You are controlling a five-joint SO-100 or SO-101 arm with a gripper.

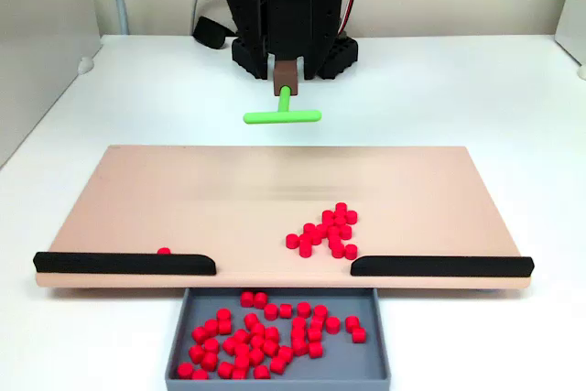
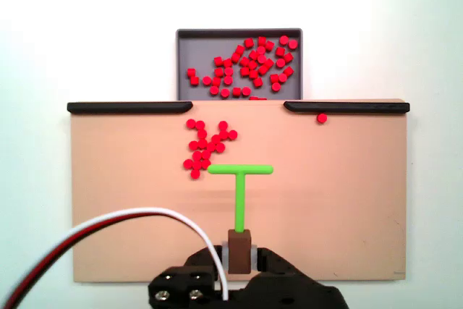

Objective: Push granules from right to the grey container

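A: What is the gripper [image 2: 239, 247] holding?

B: Its jaws are clamped on the brown block at the base of the green T-shaped tool [image 2: 239, 179]. In the view from behind the arm the crossbar sits ahead of the gripper, just beside the near edge of a loose cluster of red granules [image 2: 206, 146] on the tan board [image 2: 347, 200].

A: And the grey container [image 2: 189, 48]?

B: Farther ahead of the gripper, past the board's far edge, already holding many pellets. It sits behind the gap between the two black bars [image 2: 130, 107].

A: So how should the push go?

B: I judge the cluster lies ahead and to the left of the crossbar in that view, so the bar should shift left first, get behind the whole pile, then sweep straight forward through the gap. The tool looks raised in the facing view [image 1: 283, 116]; it should be low on the board before sweeping.

A: Anything else?

B: One stray granule [image 2: 321, 118] rests against the right-hand bar, ahead and right of the gripper. It needs a sideways nudge toward the gap.
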